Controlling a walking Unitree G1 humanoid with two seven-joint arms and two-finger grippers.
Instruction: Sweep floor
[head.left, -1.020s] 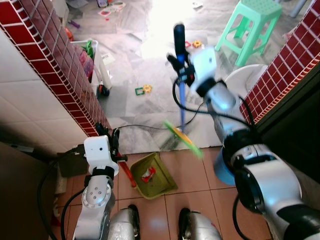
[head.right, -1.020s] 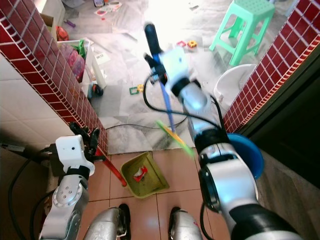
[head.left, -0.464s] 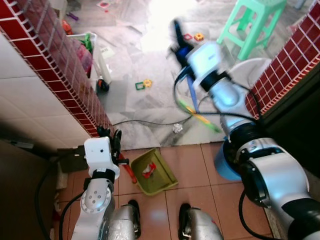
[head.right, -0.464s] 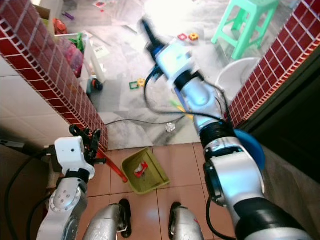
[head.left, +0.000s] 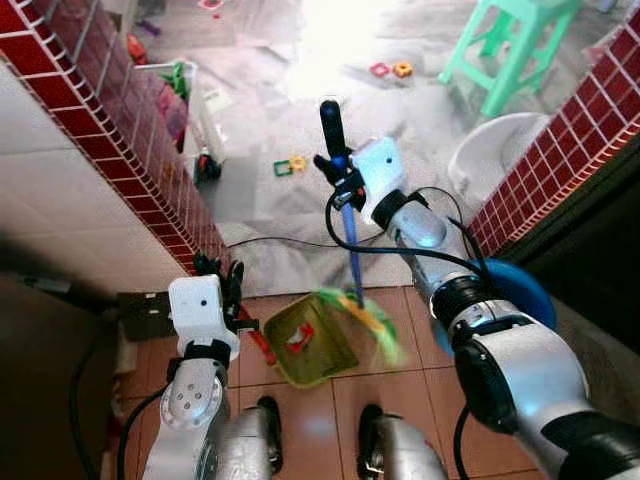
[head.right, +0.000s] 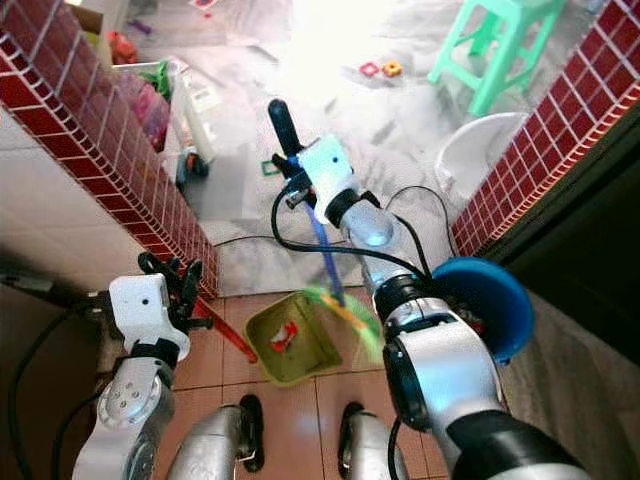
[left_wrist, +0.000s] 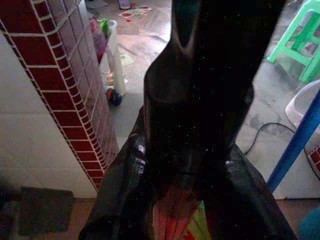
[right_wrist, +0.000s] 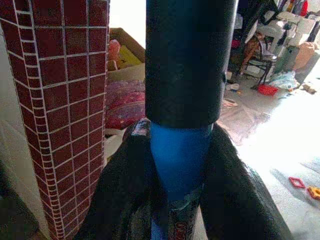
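My right gripper is shut on a broom with a blue shaft and a black grip, held upright before me. In the right wrist view its fingers clamp the blue shaft just under the grip. The green and yellow broom head is blurred and sits at the mouth of a green dustpan on the terracotta tiles by my feet. A red and white scrap lies in the pan. My left gripper is shut on the pan's red handle.
Red-tiled walls stand close at left and right. A black cable crosses the marble floor ahead. A blue bucket and white basin sit at right, a green stool beyond. Small toys and a white bin lie further off.
The broom head swung from the marble floor back toward me to the dustpan's mouth. The crumpled scrap seen on the marble half a second ago is gone from there. The dustpan stayed put.
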